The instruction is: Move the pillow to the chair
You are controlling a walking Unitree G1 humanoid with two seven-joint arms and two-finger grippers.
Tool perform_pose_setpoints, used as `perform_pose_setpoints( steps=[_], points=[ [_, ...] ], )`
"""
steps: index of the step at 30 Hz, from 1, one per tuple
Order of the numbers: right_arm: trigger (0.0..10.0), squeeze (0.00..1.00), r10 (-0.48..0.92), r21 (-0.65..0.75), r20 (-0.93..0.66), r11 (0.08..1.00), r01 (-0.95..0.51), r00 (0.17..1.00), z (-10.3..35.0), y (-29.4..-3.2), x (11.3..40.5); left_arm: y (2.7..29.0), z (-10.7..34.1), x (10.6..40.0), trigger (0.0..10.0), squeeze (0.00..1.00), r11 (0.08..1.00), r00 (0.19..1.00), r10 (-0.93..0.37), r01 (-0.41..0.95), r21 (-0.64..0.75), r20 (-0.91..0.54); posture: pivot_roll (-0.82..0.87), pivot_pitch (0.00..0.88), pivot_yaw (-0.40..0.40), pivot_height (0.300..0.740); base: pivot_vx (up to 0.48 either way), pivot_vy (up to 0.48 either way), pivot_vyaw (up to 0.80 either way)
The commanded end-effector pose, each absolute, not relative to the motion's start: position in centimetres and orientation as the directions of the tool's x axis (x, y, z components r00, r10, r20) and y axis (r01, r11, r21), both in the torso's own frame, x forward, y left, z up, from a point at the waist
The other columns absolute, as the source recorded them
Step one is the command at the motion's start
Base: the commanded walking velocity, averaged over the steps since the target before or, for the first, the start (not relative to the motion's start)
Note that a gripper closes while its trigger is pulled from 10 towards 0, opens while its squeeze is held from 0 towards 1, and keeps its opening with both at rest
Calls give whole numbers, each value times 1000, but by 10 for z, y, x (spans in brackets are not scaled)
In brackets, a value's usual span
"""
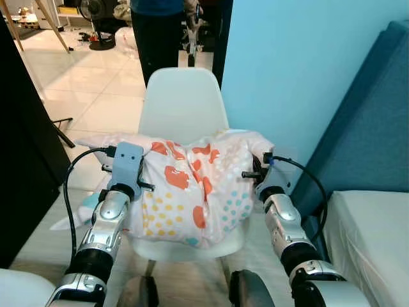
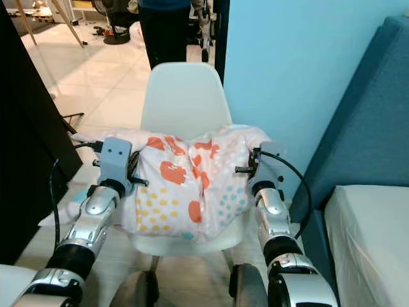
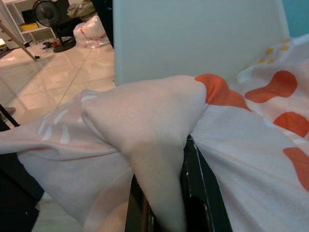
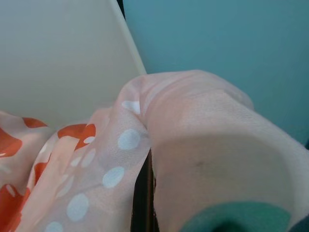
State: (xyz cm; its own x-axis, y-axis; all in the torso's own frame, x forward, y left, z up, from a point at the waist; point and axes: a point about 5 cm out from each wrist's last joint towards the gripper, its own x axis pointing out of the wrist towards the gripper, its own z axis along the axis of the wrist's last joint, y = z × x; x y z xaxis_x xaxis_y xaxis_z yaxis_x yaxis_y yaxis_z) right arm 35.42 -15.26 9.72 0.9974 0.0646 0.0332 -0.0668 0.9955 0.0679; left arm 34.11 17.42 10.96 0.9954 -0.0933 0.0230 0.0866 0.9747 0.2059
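White chair (image 1: 182,105) bears one pillow (image 1: 192,192); left pincer (image 3: 166,203) and right pincer (image 4: 145,193) pinch its corners.

The pillow (image 1: 192,192) is looking like soft matt cloth, finely woven, printed with orange blotches and coloured dots. The chair (image 1: 183,102) is showing a smooth white plastic shell with a dull sheen. At twelve o'clock the floor (image 1: 89,96) is gleaming as glossy pale tile, catching reflections. The wall (image 1: 287,70) at one o'clock is appearing as flat matt blue paint. At three o'clock the bed (image 1: 377,121) is showing a teal woven fabric, slightly rough. Both arms are shining as brushed silver metal; the left gripper (image 3: 166,212) is showing smooth black plastic fingers (image 3: 200,193).
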Motion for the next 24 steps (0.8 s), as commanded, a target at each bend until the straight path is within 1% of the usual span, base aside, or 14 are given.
perform_pose_setpoints(
  steps=[1, 14, 22, 24],
  points=[
    [10000, 0, 111, 73, 36, 991, -114, 993, 101, -143, 357, 166, 122, 348, 10000, 0, 965, 989, -127, 107, 241, 70, 21, 0, -66, 590, 0, 0, 0],
    [10000, 0, 149, 60, 1, 987, -149, 989, 100, -138, 360, 175, 124, 352, 10000, 0, 962, 994, -63, 38, 269, 85, 24, 0, -76, 590, 0, 0, 0],
    [10000, 0, 148, 61, -2, 987, -148, 989, 99, -139, 360, 172, 123, 353, 10000, 0, 965, 994, -74, 52, 256, 76, 28, 0, -74, 590, 0, 0, 0],
    [10000, 0, 158, 53, -25, 986, -156, 987, 97, -138, 360, 172, 122, 353, 10000, 0, 967, 994, -78, 58, 250, 71, 33, 0, -77, 590, 0, 0, 0]
  ],
)
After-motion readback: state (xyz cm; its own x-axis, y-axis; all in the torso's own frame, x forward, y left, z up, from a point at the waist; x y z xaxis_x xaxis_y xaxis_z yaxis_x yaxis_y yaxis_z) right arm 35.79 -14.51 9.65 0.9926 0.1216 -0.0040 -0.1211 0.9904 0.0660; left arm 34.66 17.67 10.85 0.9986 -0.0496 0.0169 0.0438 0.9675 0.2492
